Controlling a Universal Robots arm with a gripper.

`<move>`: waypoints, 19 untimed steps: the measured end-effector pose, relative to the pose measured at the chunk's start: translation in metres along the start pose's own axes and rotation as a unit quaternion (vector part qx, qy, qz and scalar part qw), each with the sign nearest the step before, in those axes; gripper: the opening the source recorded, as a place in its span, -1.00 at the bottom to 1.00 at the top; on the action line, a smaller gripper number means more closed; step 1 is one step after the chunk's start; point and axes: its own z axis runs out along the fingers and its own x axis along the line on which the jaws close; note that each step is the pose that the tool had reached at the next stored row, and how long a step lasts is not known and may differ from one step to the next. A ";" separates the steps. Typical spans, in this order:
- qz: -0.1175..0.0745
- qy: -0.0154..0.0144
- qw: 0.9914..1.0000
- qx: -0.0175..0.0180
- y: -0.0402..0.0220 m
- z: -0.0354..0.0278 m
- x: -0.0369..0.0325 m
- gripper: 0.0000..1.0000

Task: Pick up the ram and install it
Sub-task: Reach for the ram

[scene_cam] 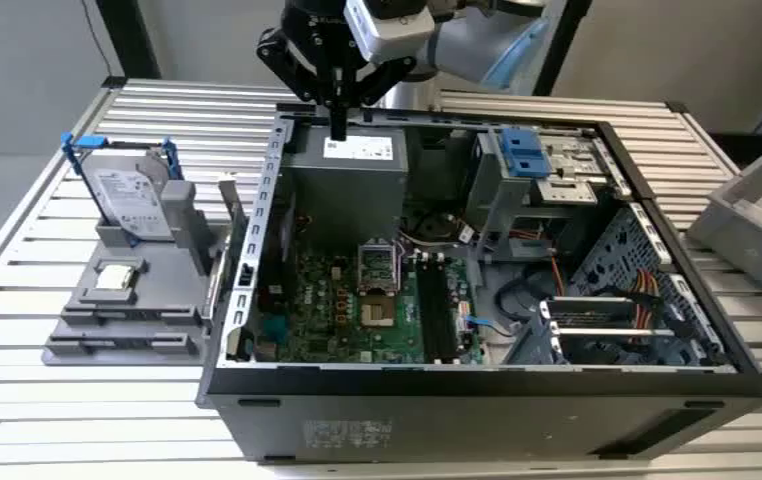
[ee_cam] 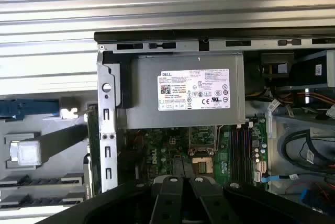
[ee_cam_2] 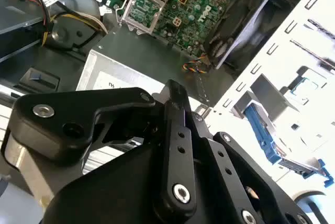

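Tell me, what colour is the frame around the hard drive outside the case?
Blue; the frame around the silver hard drive shows best in the exterior view.

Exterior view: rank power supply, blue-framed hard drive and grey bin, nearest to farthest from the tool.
1. Power supply, just under the tool.
2. Blue-framed hard drive, toward the exterior view's left.
3. Grey bin, far toward the exterior view's right.

A white printed label (ee_cam: 193, 89) carrying barcodes and small certification marks sits on the grey power supply (ee_cam: 144, 96); its fine print is too small to read.
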 end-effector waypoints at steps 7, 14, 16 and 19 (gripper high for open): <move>0.000 0.000 1.000 0.000 0.0000 0.0000 0.0000 -1.00; 0.000 0.000 1.000 0.000 0.0000 0.0000 0.0000 -1.00; 0.000 0.000 1.000 0.000 0.0000 0.0000 0.0000 -1.00; 0.000 0.000 1.000 0.000 0.0000 0.0000 0.0000 -1.00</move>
